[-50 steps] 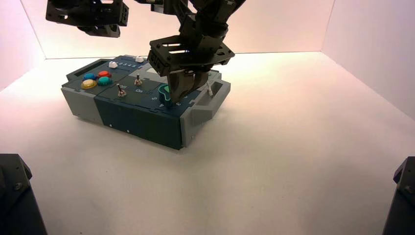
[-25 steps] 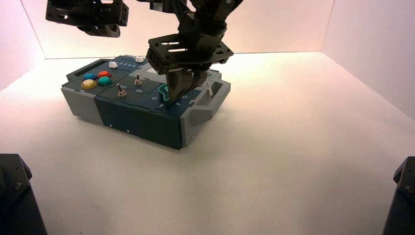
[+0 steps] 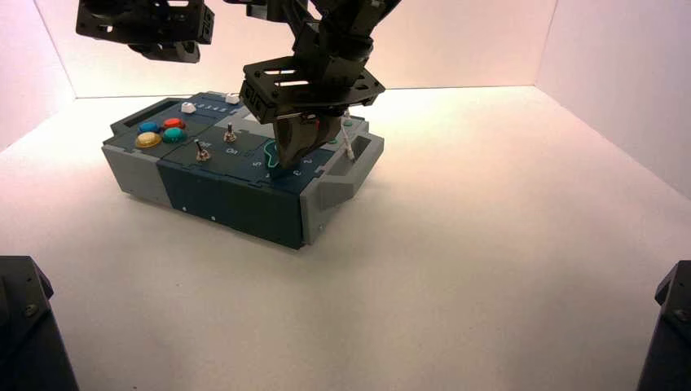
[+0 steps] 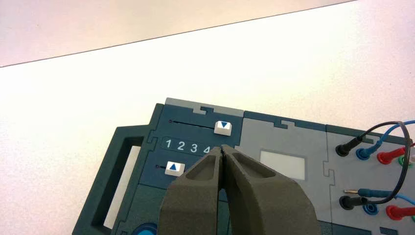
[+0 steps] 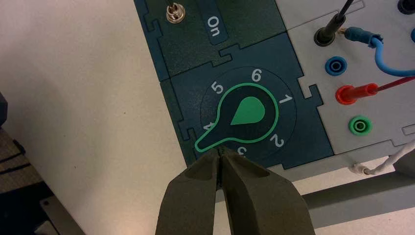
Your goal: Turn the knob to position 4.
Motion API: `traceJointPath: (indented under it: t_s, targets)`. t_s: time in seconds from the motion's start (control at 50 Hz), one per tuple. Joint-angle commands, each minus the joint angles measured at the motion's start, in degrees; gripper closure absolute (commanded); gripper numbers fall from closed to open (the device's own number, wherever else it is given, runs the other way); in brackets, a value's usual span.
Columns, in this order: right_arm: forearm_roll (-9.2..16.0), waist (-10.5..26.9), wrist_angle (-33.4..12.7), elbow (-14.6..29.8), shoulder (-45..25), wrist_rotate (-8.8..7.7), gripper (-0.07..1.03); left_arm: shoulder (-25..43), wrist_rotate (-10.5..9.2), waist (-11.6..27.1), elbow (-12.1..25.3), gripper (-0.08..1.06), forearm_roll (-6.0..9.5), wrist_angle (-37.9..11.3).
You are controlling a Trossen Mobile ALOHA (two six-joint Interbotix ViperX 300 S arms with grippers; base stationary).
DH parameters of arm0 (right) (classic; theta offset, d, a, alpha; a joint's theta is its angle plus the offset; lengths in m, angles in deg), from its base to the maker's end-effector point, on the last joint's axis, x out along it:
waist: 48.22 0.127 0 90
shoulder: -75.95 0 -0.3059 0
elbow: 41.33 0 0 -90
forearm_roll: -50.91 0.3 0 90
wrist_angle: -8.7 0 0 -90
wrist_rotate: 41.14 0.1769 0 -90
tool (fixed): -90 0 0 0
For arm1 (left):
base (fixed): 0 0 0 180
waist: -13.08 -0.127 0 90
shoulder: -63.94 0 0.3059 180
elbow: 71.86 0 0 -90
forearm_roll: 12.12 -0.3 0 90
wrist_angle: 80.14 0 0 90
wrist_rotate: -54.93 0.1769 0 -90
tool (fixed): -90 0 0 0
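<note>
The knob (image 5: 247,117), a teardrop with a green rim and a bright green centre, sits in a ring of white numerals on the dark blue panel. Its pointed tip lies beside the numeral 4 (image 5: 209,126), between the 4 and the half-covered 3. My right gripper (image 5: 220,150) is shut, and its fingertips touch the side of the knob's tip. From above, this gripper (image 3: 287,165) hides most of the knob (image 3: 270,151). My left gripper (image 4: 222,148) is shut and hangs high above the white sliders (image 4: 222,128), holding nothing.
The box (image 3: 236,195) stands turned on the white table. It carries coloured push buttons (image 3: 161,133) at its left end, two metal toggle switches (image 3: 231,133), and plugged wires (image 5: 357,90) next to the knob. An "On" label (image 5: 213,26) lies beside one toggle.
My right gripper has shifted a little to the left at the knob and now covers more of it. The left arm has not moved.
</note>
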Motion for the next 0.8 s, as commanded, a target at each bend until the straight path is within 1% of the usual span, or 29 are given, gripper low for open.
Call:
traceJointPath:
  t_s: [0.02,0.22,0.56,0.66,0.8]
  targets:
    - [0.1,0.0,0.2,1.8,0.7,0.09,0.98,-1.3,-0.09,-0.2,0.5,1.0,0.0,0.6]
    - [0.2,0.0,0.0,2.5,0.4,0.09,0.98,-1.3,-0.09,-0.2,0.5,1.0,0.0,0.6]
    - [0.2,0.0,-0.3,2.3,0.4,0.09,0.98,-1.4,0.0,-0.1,0.5,1.0,0.0,0.6]
    - [0.2,0.0,-1.2,2.1,1.7,0.18,0.98,-1.4,-0.09,-0.1,0.4,1.01,0.0,0.6]
    - [0.2,0.0,-1.3,1.6,3.4,0.09,0.98,-1.3,0.0,-0.1,0.4,1.01,0.0,0.6]
